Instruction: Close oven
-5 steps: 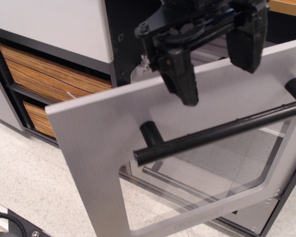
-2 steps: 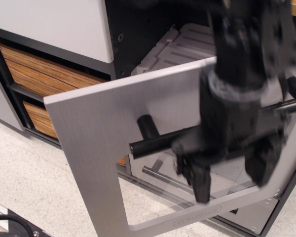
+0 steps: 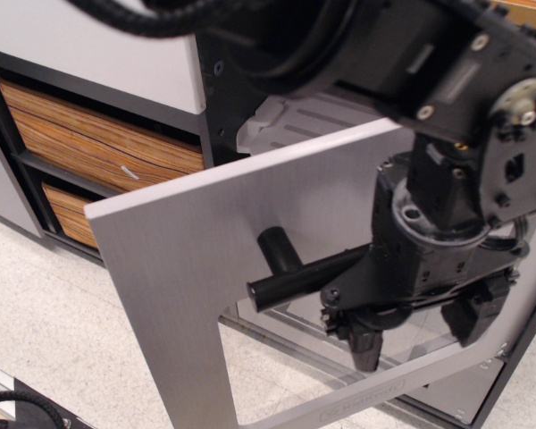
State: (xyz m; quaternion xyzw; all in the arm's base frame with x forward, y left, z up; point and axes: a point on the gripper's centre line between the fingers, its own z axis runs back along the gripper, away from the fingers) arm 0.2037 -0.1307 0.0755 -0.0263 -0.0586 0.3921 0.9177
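Note:
The oven's brushed silver-grey door (image 3: 188,259) hangs part open, tilted toward the camera. Its thick black bar handle (image 3: 295,279) runs across the door above the clear window (image 3: 290,362). Behind the door's top edge the dark interior shows the pale grey ribbed rack (image 3: 299,121). My black gripper (image 3: 417,332) hangs in front of the door, fingers pointing down and spread apart, empty. It sits just below the handle and over the window. The arm hides the handle's right part.
Orange wood-grain drawers (image 3: 89,134) stand left of the oven under a white panel (image 3: 89,40). A thin metal bar (image 3: 290,323) on a grey panel shows through the window. Speckled pale floor (image 3: 54,331) lies below. A black cable (image 3: 18,402) sits at the bottom left.
My gripper has dropped from above the door's top edge to below the handle, in front of the window. The arm now covers the upper right. The door has shifted only slightly.

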